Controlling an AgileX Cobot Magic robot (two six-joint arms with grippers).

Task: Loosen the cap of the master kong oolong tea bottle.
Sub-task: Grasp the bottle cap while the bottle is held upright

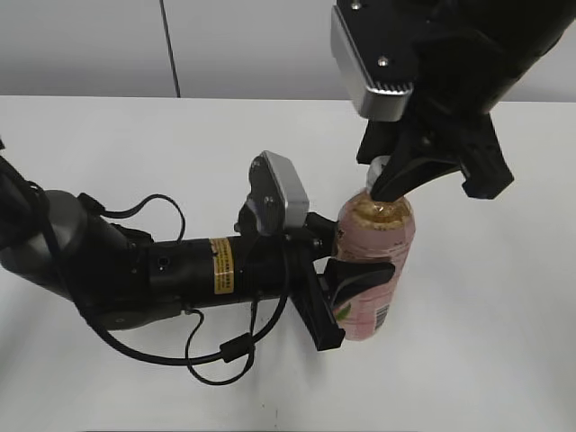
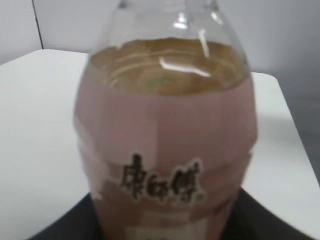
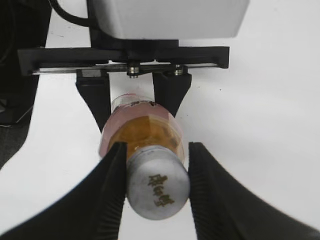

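Amber tea fills the master kong oolong tea bottle (image 1: 373, 261) almost to its shoulder, and the bottle stands upright on the white table (image 1: 135, 135), near the middle of the exterior view. The left gripper (image 1: 346, 256) reaches in from the side and is pinched on the pink label – one black finger crosses the front of the bottle, the other sits behind it. In the left wrist view the bottle (image 2: 165, 150) fills the frame, dark lettering on its label, held steady and straight.

The right gripper (image 3: 156, 187) comes down from above. In the right wrist view its two black fingers (image 3: 112, 190) flank the cap (image 3: 157, 187); the left one appears to touch the cap's side, while a thin sliver of gap seems to show on the right, so whether the grip is fully closed is hard to tell. From the exterior view the cap (image 1: 379, 166) is mostly hidden behind the fingers.

As for progress: the bottle is secured and the right gripper is lined up around the cap – the setup looks done. The cap sits square and seated on the neck, with no lift visible, so the loosening twist itself seems to remain.
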